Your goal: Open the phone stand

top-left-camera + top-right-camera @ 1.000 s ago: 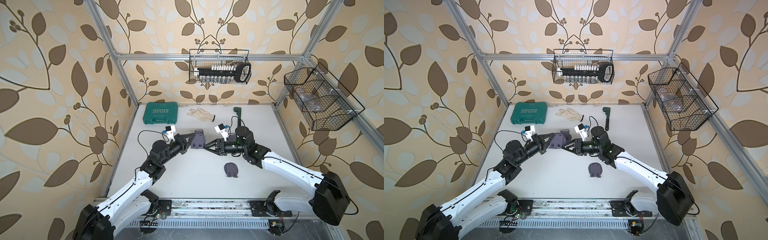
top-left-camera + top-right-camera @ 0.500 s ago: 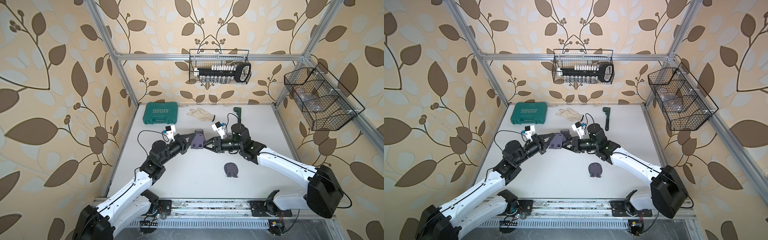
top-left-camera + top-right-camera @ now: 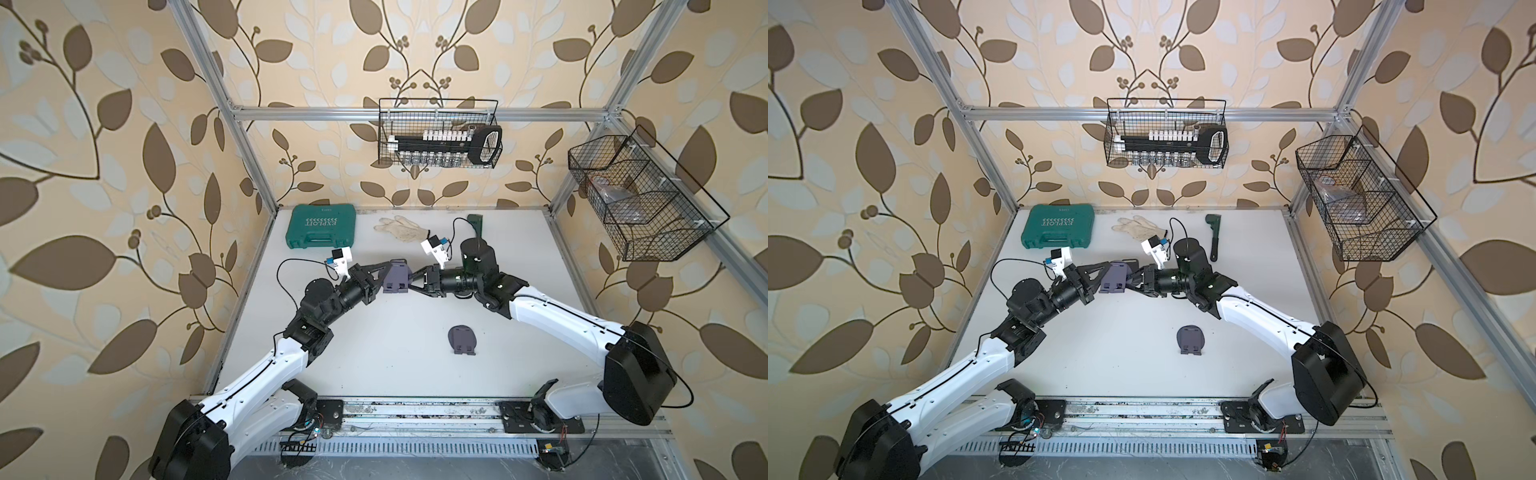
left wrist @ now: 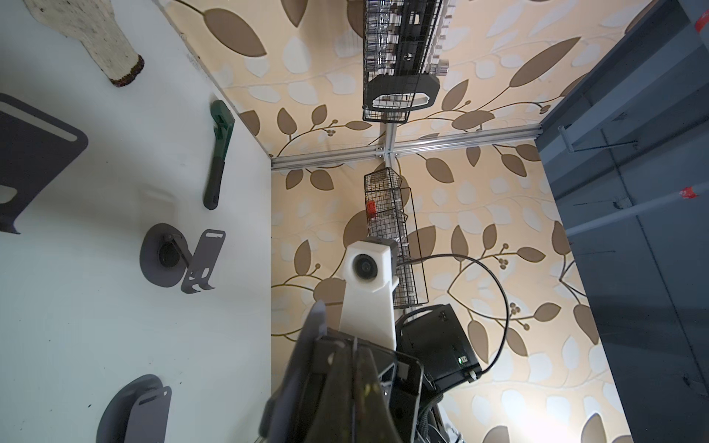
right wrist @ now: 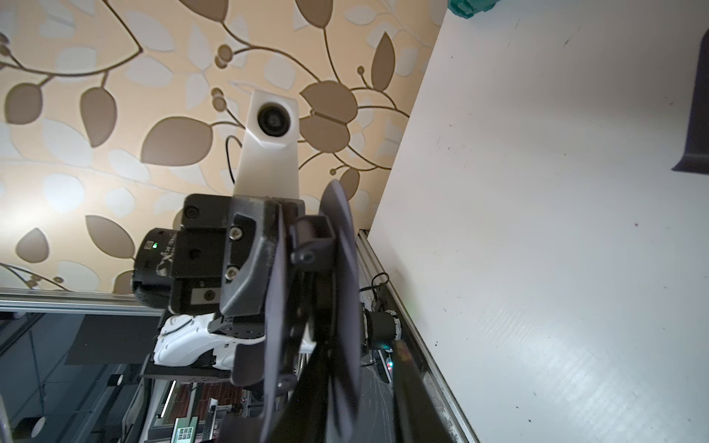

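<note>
A small grey-purple phone stand hangs in the air between two robot arms. It is a little nearer the robot than the green tool case, toward the right arm's side of it and well apart from it. The left gripper is clamped tight on the stand's flat back plate. The right gripper meets the opposite side with its jaws narrow around the round base plate; whether they actually pinch it cannot be told. The stand looks light and rigid: two thin, smooth plates joined by a short hinge arm that is probably stiff to turn. The smooth edges may slip, so each claw is best seated deep on its own plate, away from the hinge, before the plates are swung apart. No writing shows on the stand. The case lid reads EXPLOIT in white, beside a row of small white marks. A second stand lies on the white table, farther from the case than the held one.
</note>
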Controlling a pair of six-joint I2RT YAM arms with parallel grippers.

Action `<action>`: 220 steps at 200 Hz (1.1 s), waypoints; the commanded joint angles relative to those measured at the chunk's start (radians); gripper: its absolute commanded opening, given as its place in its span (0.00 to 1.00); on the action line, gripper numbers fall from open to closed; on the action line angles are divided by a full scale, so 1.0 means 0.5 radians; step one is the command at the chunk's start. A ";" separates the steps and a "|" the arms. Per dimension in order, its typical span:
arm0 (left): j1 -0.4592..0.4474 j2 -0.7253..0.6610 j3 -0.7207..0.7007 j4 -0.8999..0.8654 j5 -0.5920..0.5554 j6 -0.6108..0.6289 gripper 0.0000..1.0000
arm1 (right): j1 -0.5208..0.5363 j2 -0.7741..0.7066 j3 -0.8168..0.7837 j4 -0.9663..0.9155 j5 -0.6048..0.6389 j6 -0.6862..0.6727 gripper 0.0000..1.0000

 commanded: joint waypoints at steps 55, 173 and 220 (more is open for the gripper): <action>-0.032 0.062 0.063 0.081 0.277 -0.129 0.00 | -0.020 0.054 0.042 0.206 0.059 0.041 0.00; -0.039 0.124 0.218 0.278 0.506 -0.077 0.00 | -0.057 0.219 -0.042 0.297 -0.122 0.343 0.00; -0.039 0.054 0.467 0.363 0.661 0.140 0.00 | -0.072 0.356 -0.168 0.281 -0.362 0.491 0.00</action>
